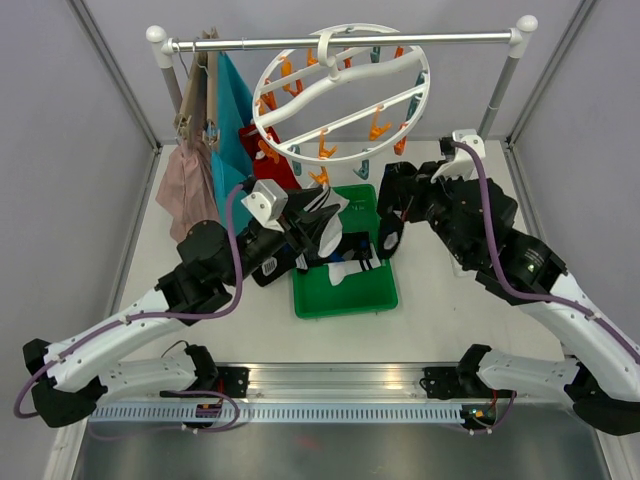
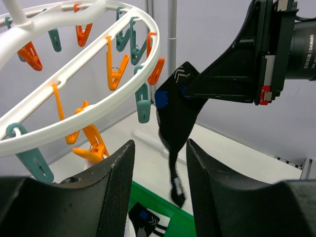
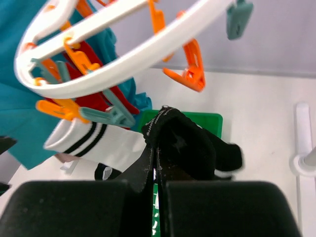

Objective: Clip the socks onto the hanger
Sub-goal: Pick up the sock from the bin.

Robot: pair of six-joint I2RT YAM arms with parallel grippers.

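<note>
Left wrist view: limp black sock [image 2: 175, 118], blue-marked, pinched by right tool [image 2: 185, 92]; left tool [image 2: 159, 148] spread apart.

Pale grey walls [image 1: 60, 120] enclose a white table [image 1: 440, 330] beneath a metal rail [image 1: 400, 41].

The table [image 1: 450, 300] is a flat white surface, enclosed by grey walls [image 1: 60, 150] on the left, right and far sides. One green plastic tray [image 1: 345, 300] rests directly on it near the centre. A left post [image 1: 172, 85] and a right post [image 1: 505, 90] stand at the far corners, and a metal mounting rail [image 1: 340, 382] runs along the near edge.
</note>
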